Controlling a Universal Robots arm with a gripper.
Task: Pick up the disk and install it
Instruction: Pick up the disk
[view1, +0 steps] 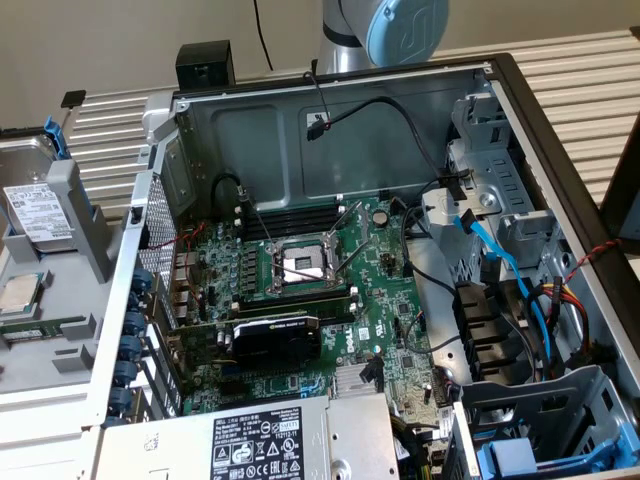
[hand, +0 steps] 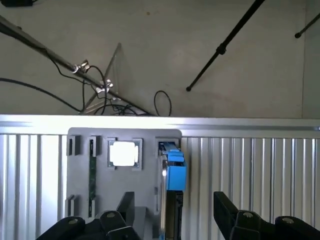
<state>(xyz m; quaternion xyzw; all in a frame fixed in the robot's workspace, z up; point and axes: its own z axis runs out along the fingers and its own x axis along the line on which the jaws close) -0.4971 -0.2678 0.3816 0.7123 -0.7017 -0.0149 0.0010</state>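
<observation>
Since the side of the computer case (view1: 560, 150) is off, you can see everything inside, but the disk (view1: 35, 208) isn't in there. It stands on edge in a slot of the gray tray (view1: 85, 225), outside the case on the exterior view's left. Its white label faces the camera, though the print is too small for me to read, so no brand from me. Its blue carrier (view1: 55, 135) pokes up behind it. Lower in the same tray lie a square silver chip (view1: 20, 292) and a green memory stick (view1: 40, 328).

In the wrist view the gripper (hand: 175, 212) is right at the disk. Its black fingers (hand: 126, 206) are spread wide, one on each side of the disk's blue-framed edge, with a clear gap both sides, so it's gripping nothing.

Inside the case there's the processor socket (view1: 300, 265) and a black graphics card (view1: 275, 335) with a tiny badge I can't read. The power supply (view1: 270, 440) has a black sticker packed with warning symbols and fine print, none of it legible. A blue cable (view1: 490, 250) runs down the drive cage side. The arm (view1: 345, 40) has a light blue joint cap showing part of a pale logo.
</observation>
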